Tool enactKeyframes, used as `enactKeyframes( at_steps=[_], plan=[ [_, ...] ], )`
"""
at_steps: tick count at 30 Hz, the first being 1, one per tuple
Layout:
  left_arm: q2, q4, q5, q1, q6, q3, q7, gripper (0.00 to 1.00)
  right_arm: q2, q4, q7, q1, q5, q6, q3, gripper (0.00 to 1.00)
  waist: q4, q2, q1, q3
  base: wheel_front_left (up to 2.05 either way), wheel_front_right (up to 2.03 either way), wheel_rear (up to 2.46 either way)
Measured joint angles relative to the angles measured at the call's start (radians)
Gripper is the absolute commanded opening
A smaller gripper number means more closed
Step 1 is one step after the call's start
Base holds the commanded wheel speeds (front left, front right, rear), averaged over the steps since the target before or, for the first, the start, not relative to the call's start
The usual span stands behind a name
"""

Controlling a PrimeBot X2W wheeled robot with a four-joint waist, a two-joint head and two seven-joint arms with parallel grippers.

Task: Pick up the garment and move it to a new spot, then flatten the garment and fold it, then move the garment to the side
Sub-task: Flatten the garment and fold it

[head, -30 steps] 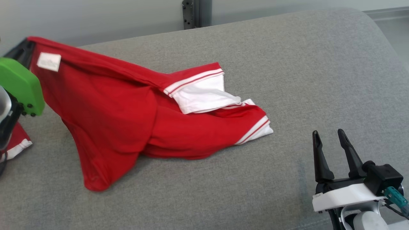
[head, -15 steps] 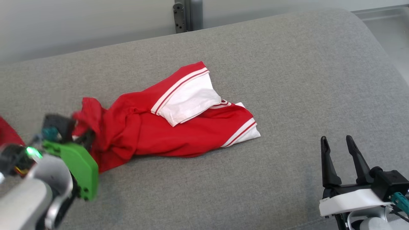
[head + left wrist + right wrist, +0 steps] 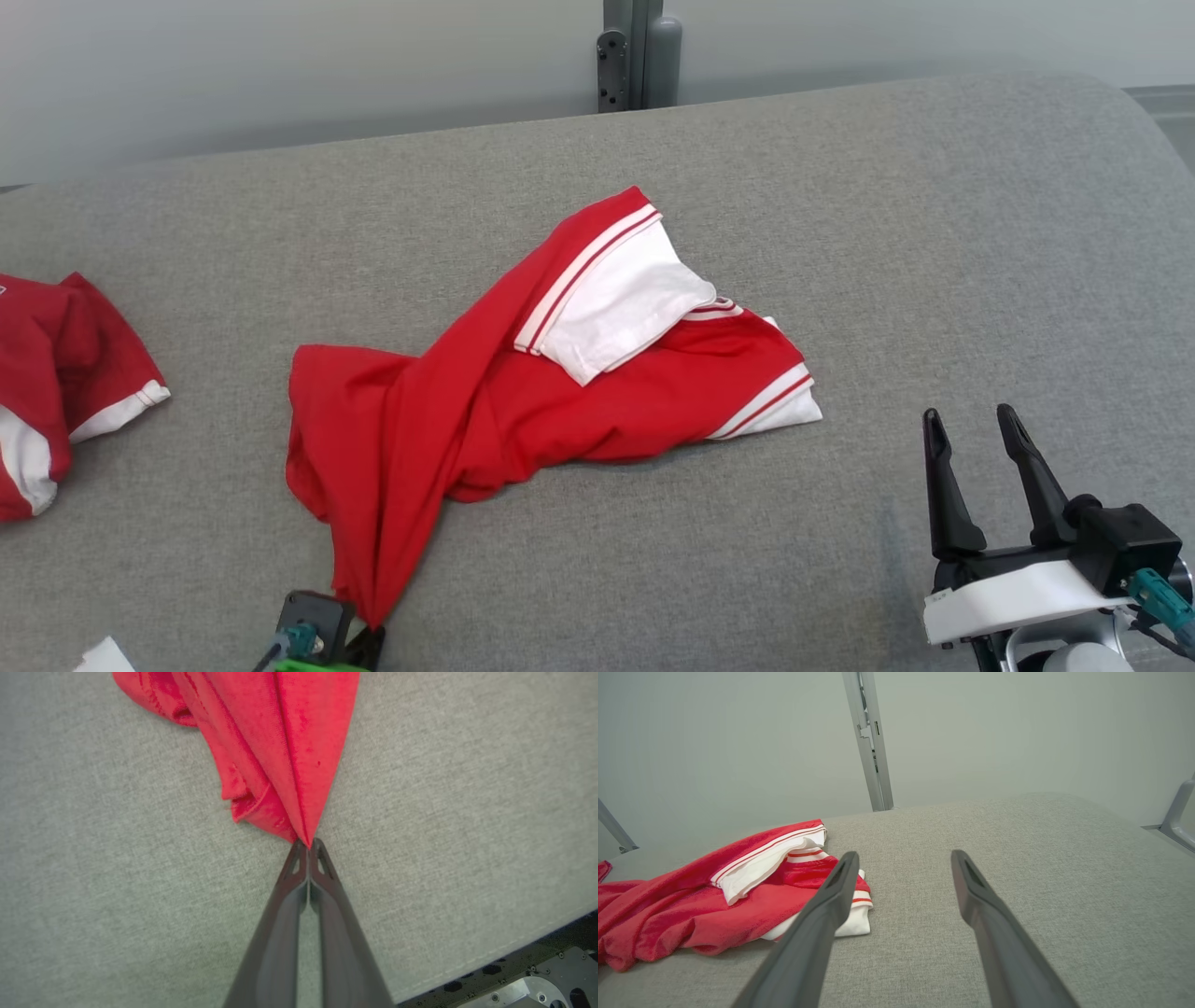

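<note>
Starting at the far left, a second red garment (image 3: 56, 373) lies bunched, well apart from the work. Next, the left claw (image 3: 308, 843) is pinched together on a corner of the garment (image 3: 448, 420). The cloth runs from that pinch across the middle of the grey desk (image 3: 840, 187), crumpled, with a white-trimmed sleeve (image 3: 621, 313) flopped on top. Further right, the right claw (image 3: 966, 413) hovers with its fingers apart, holding nothing. To my eye, flattening goes best if the right claw takes the far striped corner, so both can draw the cloth taut, low and gently.
</note>
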Motion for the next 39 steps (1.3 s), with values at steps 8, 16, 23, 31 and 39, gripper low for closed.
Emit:
enactKeyframes(
  at_steps=[8, 16, 23, 31, 39],
  plan=[
    [-0.070, 0.069, -0.068, 0.088, 0.084, 0.091, -0.131, 1.00, 0.000, 0.001, 0.000, 0.004, -0.001, 0.000, 0.005, 1.00, 0.016, 0.0000, 0.0000, -0.018, 0.00, 0.00, 0.00],
    [0.034, -0.143, -0.096, 0.148, 0.267, 0.263, -0.240, 1.00, 0.000, -0.001, 0.000, 0.025, -0.003, 0.000, 0.002, 1.00, -0.004, 0.0000, 0.0000, -0.034, 0.00, 0.00, 0.00],
    [0.131, -0.340, -0.040, 0.115, 0.358, 0.300, -0.206, 1.00, 0.000, -0.012, 0.000, 0.008, 0.000, 0.000, 0.010, 1.00, -0.060, 0.0000, 0.0000, -0.031, 0.00, 0.00, 0.00],
    [0.023, -0.294, 0.086, -0.184, 0.206, 0.138, -0.080, 1.00, -0.001, -0.010, 0.000, -0.023, 0.019, 0.000, 0.029, 1.00, -0.141, 0.0000, 0.0000, 0.009, 0.00, 0.00, 0.00],
    [-0.225, 0.050, 0.121, -0.421, 0.037, 0.023, -0.024, 1.00, 0.000, -0.003, 0.000, -0.044, 0.053, 0.000, 0.043, 1.00, -0.227, 0.0001, 0.0000, 0.065, 0.00, 0.00, 0.00]
  ],
)
